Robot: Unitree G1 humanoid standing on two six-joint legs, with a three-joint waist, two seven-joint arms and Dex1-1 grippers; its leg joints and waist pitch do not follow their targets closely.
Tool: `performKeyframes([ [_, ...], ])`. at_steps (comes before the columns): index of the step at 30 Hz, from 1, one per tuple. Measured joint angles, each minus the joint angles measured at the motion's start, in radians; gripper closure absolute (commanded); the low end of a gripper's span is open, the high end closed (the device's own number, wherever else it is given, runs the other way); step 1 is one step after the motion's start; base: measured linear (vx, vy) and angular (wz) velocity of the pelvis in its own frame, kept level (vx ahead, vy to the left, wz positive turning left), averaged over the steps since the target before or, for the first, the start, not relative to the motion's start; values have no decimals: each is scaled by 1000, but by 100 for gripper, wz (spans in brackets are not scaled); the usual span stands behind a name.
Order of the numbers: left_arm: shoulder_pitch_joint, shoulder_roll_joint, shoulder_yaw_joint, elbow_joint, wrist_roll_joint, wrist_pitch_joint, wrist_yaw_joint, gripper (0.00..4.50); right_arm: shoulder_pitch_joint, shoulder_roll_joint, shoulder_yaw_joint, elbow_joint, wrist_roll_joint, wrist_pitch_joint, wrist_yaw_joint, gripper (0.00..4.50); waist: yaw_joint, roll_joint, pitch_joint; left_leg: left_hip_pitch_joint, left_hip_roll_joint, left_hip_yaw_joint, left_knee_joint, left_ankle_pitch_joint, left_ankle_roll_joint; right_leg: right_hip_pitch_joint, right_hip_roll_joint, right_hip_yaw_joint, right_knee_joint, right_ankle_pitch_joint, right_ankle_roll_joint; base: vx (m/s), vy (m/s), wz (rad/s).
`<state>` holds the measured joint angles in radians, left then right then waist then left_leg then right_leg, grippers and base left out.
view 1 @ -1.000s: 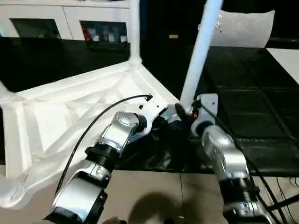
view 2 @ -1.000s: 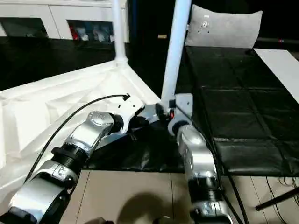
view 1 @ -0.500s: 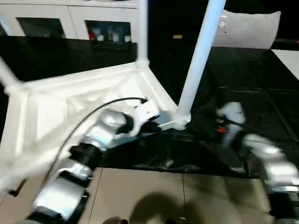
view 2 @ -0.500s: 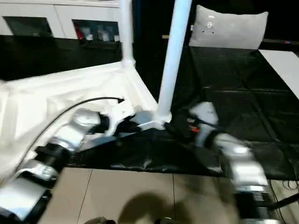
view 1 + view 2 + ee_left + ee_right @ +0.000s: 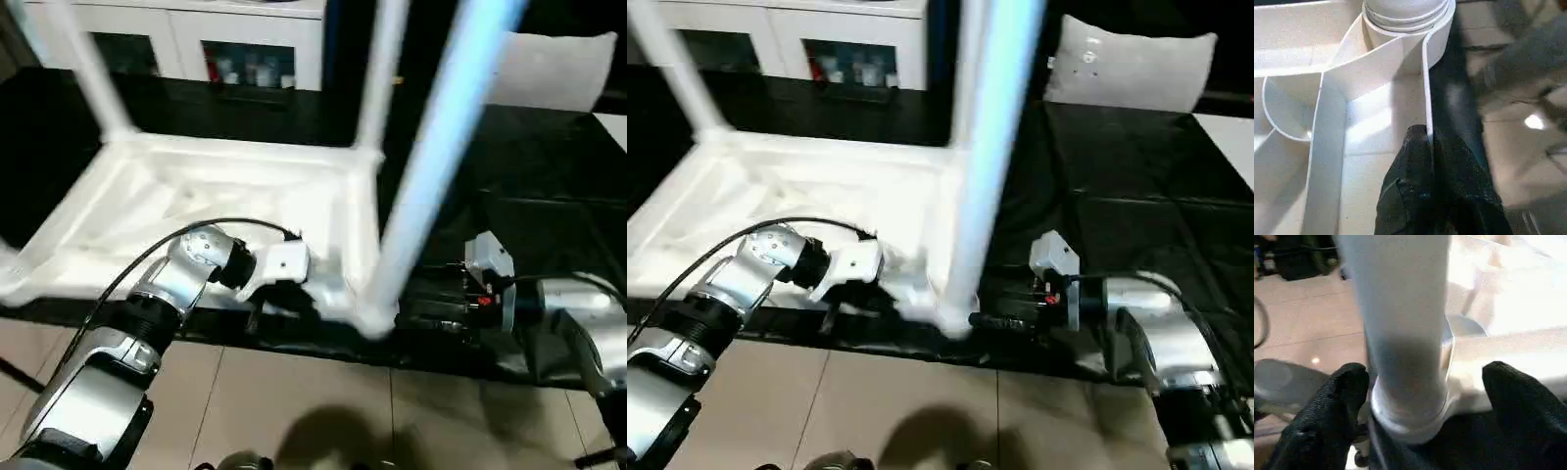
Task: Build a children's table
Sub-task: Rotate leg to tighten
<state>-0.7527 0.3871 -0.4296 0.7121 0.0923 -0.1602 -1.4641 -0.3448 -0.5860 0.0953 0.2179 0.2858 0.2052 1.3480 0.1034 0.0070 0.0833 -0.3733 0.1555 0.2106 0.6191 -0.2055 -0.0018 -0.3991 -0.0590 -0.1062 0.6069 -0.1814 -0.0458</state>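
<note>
The tabletop lies upside down on a dark mat, ribbed underside up, its near edge at the line where the mat meets the tiled floor. Three legs rise from corner sockets in the head views: a far-left leg, a far-right leg, and the near-right leg, which stands closest to the camera and runs out of the top of the picture. The fourth corner, at the near left, is cut off by the picture edge, so whether its leg is in place cannot be told.

The left gripper is clamped on the thin rim wall of the tabletop next to the near-right socket, its black fingers pinched shut on either side of the plastic. The right gripper has its jaws spread wide, one finger on each side of the near-right leg's base, neither finger visibly pressing on the tube.

By the look of it, the build is well along: at least three of four legs are seated, and the near-right leg sits down to its collar in the socket. What is left, judging from these views, is to confirm that this leg is fully tight, to check or fit the fourth corner, and to turn the table onto its feet. A white cabinet and a grey cushion stand behind.
</note>
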Motion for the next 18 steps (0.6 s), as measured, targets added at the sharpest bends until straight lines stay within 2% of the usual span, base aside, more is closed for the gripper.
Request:
performKeyframes([
  [1, -4, 1, -7, 0, 0, -16, -16, 450, -6, 0, 11, 6, 0, -3, 17, 77, 3, 0, 0, 0, 0, 0, 0, 0, 0, 0, 0, 0, 0, 0, 0, 0, 0, 0],
  [4, -7, 0, -17, 1, 2, -40, -31, 450, -8, 6, 35, 16, 1, -16, 45, 90, 7, 0, 0, 0, 0, 0, 0, 0, 0, 0, 0, 0, 0, 0, 0, 0, 0, 0],
  [10, -28, -3, -31, 20, 3, -67, -72, 450, -29, 23, 77, 36, 1, -17, 104, 146, 12, 0, 0, 0, 0, 0, 0, 0, 0, 0, 0, 0, 0, 0, 0, 0, 0, 0],
  [18, -38, -6, -38, 42, 4, -94, -77, 450, -45, 25, 94, 62, 6, -20, 146, 210, 13, -1, 0, 0, 0, 0, 0, 0, 0, 0, 0, 0, 0, 0, 0, 0, 0, 0],
])
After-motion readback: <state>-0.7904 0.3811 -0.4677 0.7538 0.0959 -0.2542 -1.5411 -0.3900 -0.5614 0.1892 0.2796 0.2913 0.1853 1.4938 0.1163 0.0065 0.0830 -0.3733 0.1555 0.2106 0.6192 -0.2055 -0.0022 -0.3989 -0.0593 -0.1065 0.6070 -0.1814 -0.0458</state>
